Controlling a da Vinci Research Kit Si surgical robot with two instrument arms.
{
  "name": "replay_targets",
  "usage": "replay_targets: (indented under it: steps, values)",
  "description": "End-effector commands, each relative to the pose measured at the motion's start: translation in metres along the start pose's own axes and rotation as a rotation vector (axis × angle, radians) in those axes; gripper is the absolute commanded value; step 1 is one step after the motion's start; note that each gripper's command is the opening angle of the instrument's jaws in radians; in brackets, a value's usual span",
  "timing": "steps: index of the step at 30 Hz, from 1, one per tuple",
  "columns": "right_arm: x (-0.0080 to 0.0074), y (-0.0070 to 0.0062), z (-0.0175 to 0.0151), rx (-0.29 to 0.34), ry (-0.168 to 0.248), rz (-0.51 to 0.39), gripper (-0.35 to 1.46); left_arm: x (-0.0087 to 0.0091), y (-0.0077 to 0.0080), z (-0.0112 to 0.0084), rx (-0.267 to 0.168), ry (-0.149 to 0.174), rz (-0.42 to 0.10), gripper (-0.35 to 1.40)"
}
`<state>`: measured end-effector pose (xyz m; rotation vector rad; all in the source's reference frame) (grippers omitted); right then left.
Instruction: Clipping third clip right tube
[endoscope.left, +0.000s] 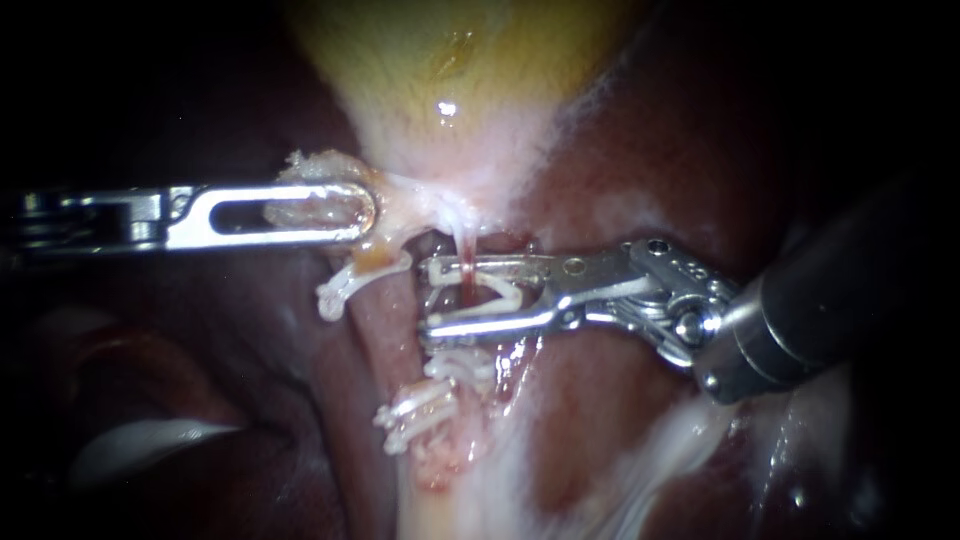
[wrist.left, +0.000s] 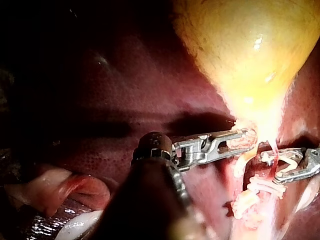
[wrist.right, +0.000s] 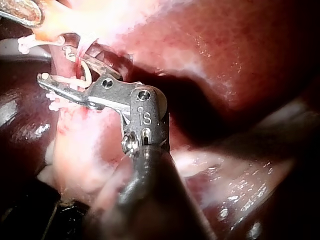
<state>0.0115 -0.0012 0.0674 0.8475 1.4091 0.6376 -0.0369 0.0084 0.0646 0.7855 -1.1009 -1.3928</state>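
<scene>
The yellow gallbladder (endoscope.left: 450, 60) narrows to a pale neck. My left instrument (endoscope.left: 350, 212) reaches in flat from the left, its slotted jaws shut on a tuft of tissue at that neck. From the neck a thin red right tube (endoscope.left: 466, 262) runs down. My right instrument (endoscope.left: 432, 295) holds a white open clip (endoscope.left: 495, 292) between its spread jaws, and the tube passes between the clip's legs. In the left wrist view my left instrument (wrist.left: 246, 138) grips beside the neck. In the right wrist view my right instrument (wrist.right: 56, 66) straddles the tube.
A white clip (endoscope.left: 350, 285) sits on the wider pink left tube (endoscope.left: 385, 325). Four more white clips (endoscope.left: 430, 400) lie below my right instrument's jaws. Dark red liver (endoscope.left: 700, 130) surrounds the site. A pale glistening fold (endoscope.left: 150, 440) lies at the lower left.
</scene>
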Motion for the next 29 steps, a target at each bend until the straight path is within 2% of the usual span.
replay_targets:
  steps: [1,4,6,10,13,29]
  values:
    - [0.0,-0.0001,0.0,0.0,0.0,0.011,0.16,0.0,0.0,0.0,0.0,0.0,0.0,-0.35]
    - [0.0,-0.0001,-0.0004,-0.004,0.001,0.053,-0.19,0.0,0.0,0.0,0.0,0.0,0.0,-0.35]
    - [0.0,-0.0001,-0.0007,-0.005,0.001,0.077,-0.35,0.0,0.0,0.0,0.0,0.0,0.0,-0.35]
    - [0.0,0.0001,-0.001,-0.028,-0.005,0.082,-0.35,0.0,0.0,0.0,0.0,0.0,0.0,-0.35]
    - [0.0,0.0001,-0.0012,-0.046,-0.037,0.082,-0.35,0.0,0.0,0.0,0.0,0.0,0.0,-0.35]
    - [0.0,0.0002,-0.0014,-0.047,-0.039,0.082,-0.35,0.0,0.0,0.0,0.0,0.0,0.0,-0.35]
